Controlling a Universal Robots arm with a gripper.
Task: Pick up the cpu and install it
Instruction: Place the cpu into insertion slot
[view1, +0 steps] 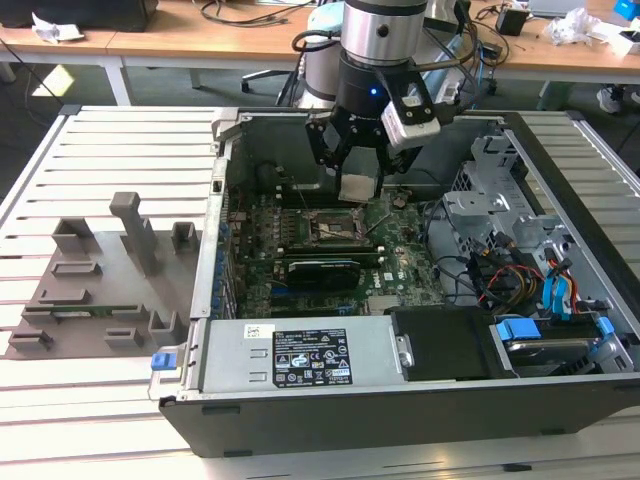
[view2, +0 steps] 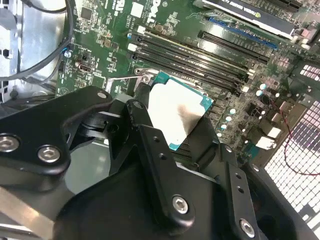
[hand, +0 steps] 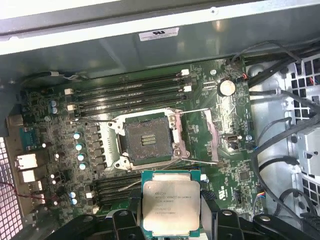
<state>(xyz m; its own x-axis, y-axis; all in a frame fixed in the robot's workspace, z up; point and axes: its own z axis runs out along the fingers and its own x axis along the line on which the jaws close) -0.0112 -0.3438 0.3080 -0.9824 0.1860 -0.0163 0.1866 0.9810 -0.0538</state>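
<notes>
Presently clamped edgewise on the cpu (view1: 356, 187) with the claw (view1: 357, 180), holding it clear above the motherboard (view1: 400, 255), at 1 o'clock from the bare socket (view1: 330, 228) in the exterior view. Advise keeping level, squaring to socket frame, lowering gently.

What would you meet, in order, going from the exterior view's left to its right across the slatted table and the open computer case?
In order: grey moulded fixture → blue tab → cpu in the claw → metal drive cage → blue cables.
</notes>
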